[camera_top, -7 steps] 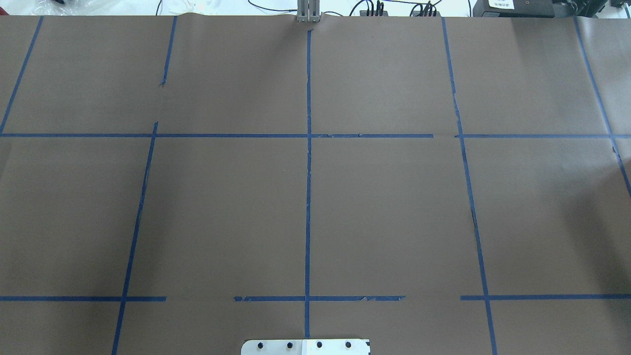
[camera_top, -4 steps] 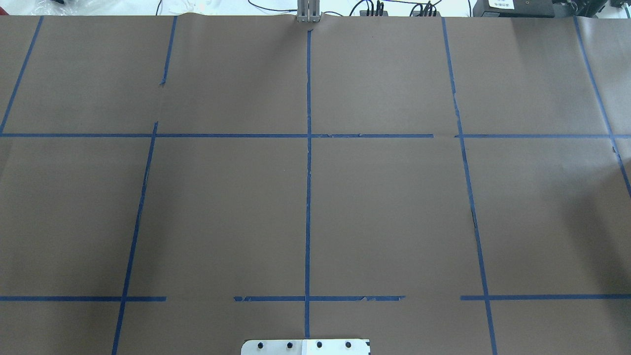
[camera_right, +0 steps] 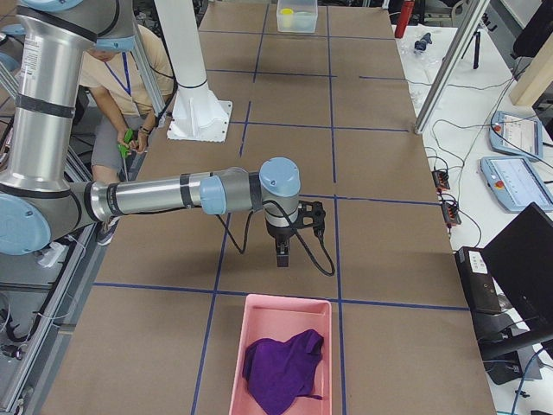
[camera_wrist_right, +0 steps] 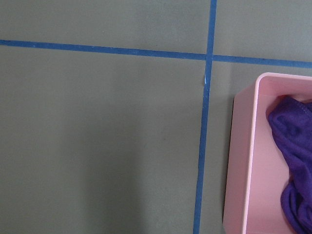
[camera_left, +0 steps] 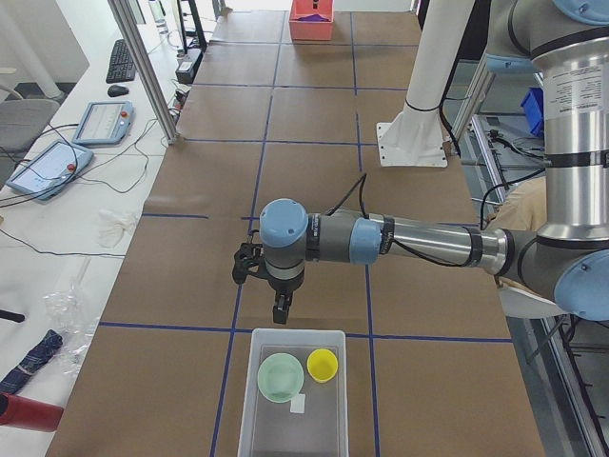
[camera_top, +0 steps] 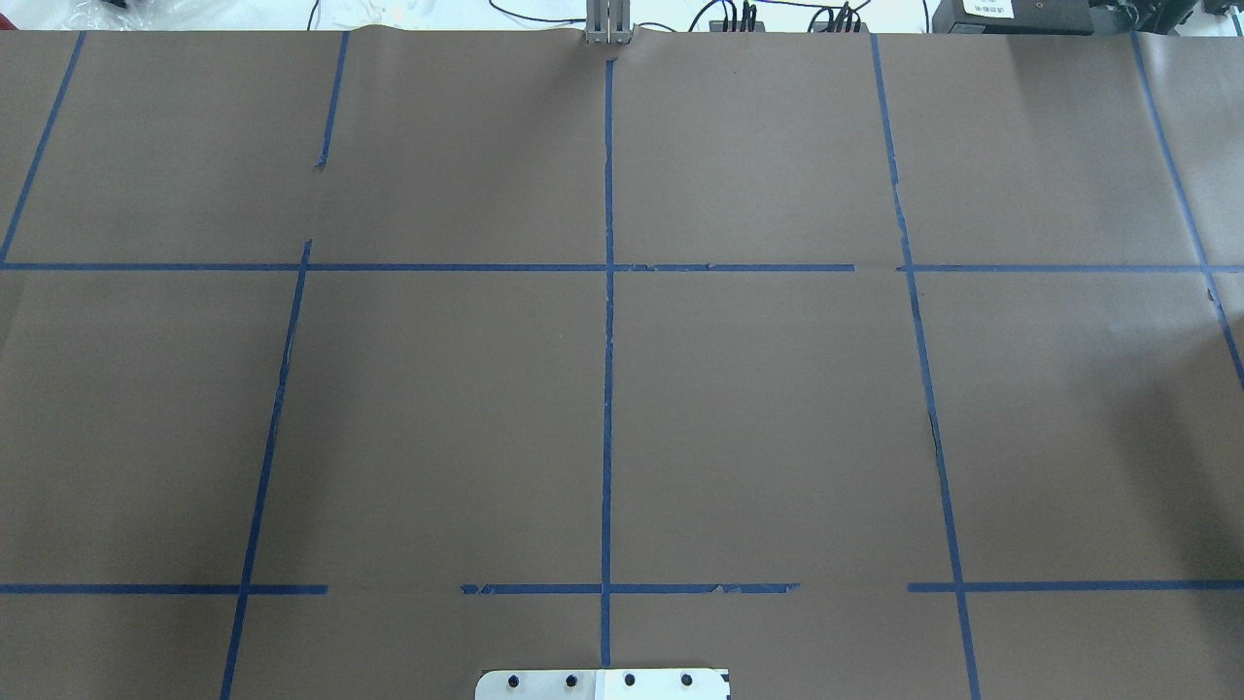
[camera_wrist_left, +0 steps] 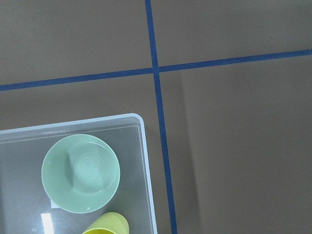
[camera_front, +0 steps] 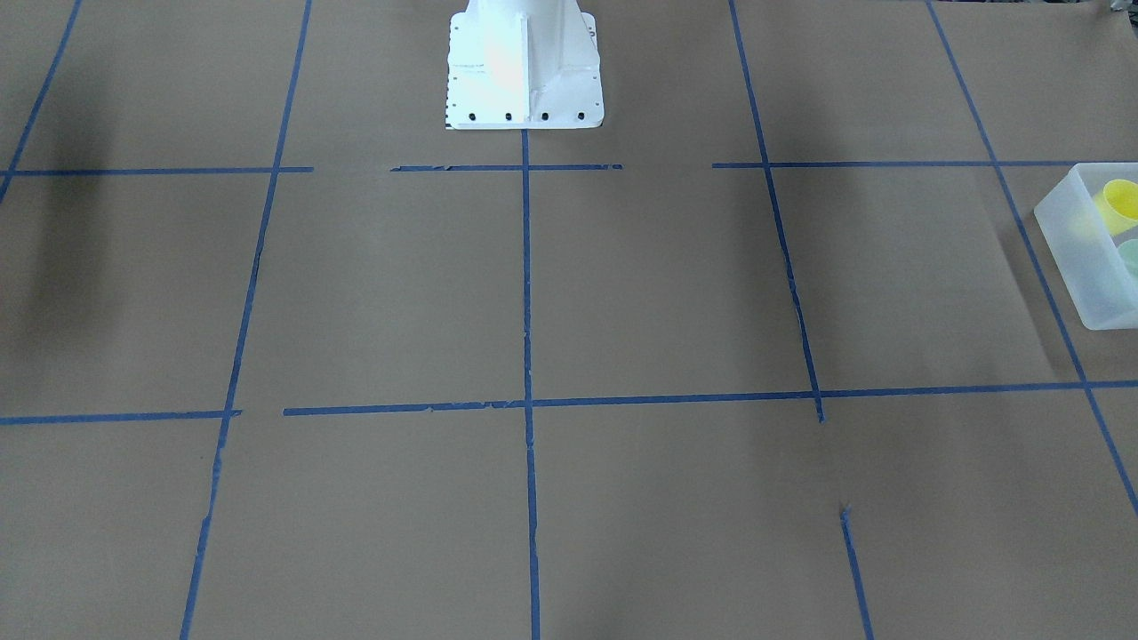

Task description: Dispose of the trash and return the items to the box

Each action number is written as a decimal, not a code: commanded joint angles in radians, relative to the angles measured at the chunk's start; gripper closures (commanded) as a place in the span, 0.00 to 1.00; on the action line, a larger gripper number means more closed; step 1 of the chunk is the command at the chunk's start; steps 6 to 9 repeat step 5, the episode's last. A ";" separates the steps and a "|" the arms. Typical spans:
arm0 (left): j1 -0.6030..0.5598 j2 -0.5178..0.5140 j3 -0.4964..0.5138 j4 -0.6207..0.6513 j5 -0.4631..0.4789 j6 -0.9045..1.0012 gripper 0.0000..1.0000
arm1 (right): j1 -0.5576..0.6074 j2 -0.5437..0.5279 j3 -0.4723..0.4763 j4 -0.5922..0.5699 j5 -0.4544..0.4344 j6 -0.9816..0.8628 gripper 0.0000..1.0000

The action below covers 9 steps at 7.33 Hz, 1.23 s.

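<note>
Change: the overhead view of the bench [camera_top: 777, 408] matches half a second ago.
Box [camera_left: 295, 332]: at the bench's left end, long axis running along the bench.
Bowl [camera_left: 281, 376]: inside the box, mouth up.
Cup [camera_left: 323, 365]: just beside the bowl, upright, mouth up.
Left end effector [camera_left: 279, 314]: points down just beyond the box's far wall; open or closed, cannot tell.
Right end effector [camera_right: 282, 258]: points down near a pink bin [camera_right: 285, 299] holding a purple cloth [camera_right: 281, 367]; likewise unclear.
</note>
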<state>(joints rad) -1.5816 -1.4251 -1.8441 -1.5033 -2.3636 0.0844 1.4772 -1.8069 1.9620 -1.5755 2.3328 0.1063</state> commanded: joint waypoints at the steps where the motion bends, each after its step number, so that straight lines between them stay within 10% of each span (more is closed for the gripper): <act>1: 0.000 0.000 0.000 0.000 -0.002 0.000 0.00 | 0.000 0.000 0.000 0.000 0.000 0.000 0.00; 9: 0.000 -0.005 0.000 -0.005 0.006 0.000 0.00 | 0.000 -0.002 0.001 0.000 -0.001 0.000 0.00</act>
